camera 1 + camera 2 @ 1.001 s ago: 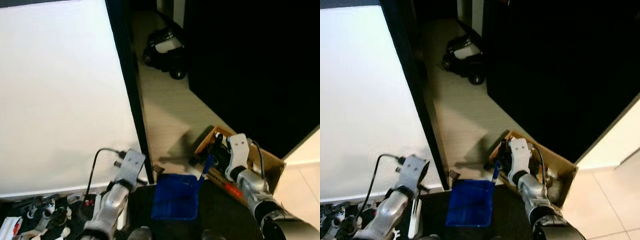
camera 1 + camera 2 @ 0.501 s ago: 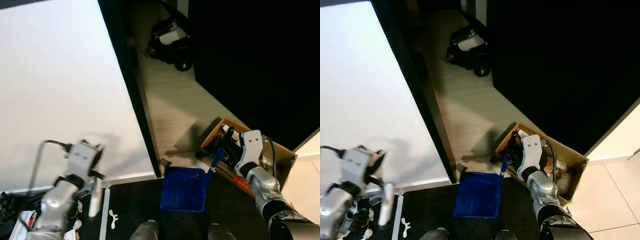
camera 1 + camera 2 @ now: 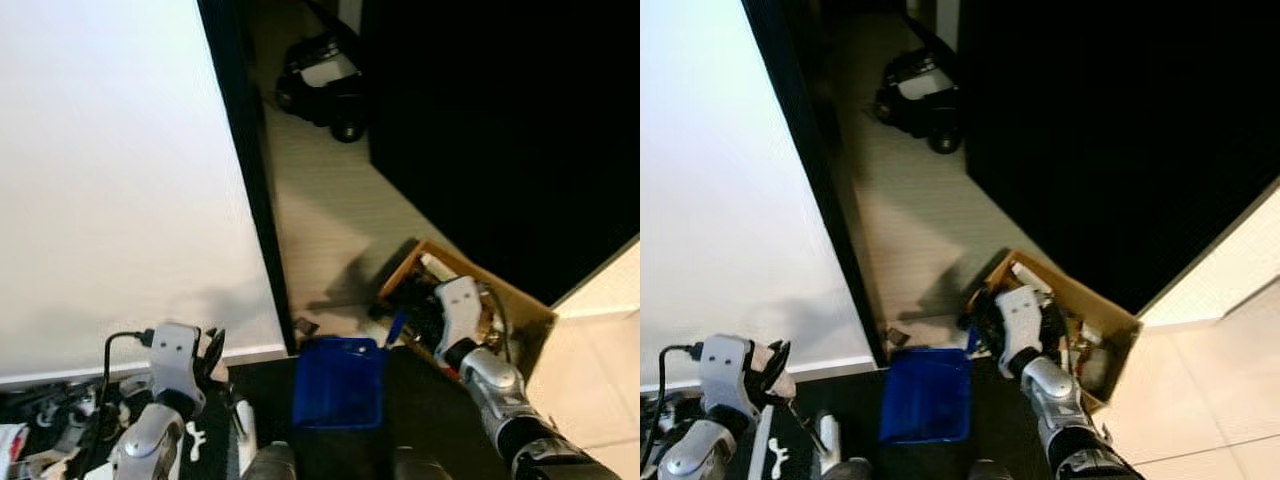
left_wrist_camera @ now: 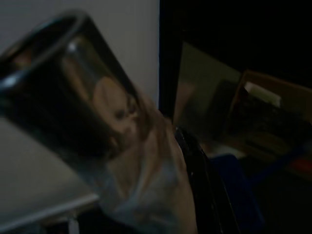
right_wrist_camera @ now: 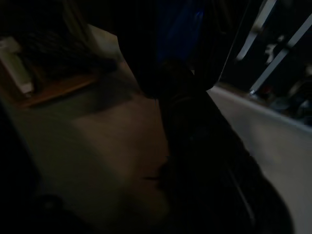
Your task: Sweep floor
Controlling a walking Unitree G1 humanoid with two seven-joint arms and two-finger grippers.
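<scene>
A blue dustpan (image 3: 338, 385) lies flat on the dark mat at the foot of the black door frame, its mouth toward my feet. Its short blue handle (image 3: 396, 328) points up to the right, and my right gripper (image 3: 418, 322) is shut on it. My left gripper (image 3: 212, 352) hangs low at the left, next to the white wall. It is shut on a hand brush whose thin dark stem and white end (image 3: 826, 432) hang down toward the mat. In the left wrist view the shiny brush handle (image 4: 112, 122) blurs across the picture beside a black finger (image 4: 197, 175).
An open cardboard box (image 3: 520, 305) full of clutter stands right behind the right gripper. A black wheeled machine (image 3: 320, 80) sits farther up the pale corridor floor. A small scrap (image 3: 305, 325) lies by the door frame (image 3: 245, 170). Loose clutter (image 3: 50, 415) lies at lower left.
My left arm, swung out to the left half a second ago, is still out there, only a little lower. The camera has shifted. The right gripper keeps hold of the dustpan handle.
</scene>
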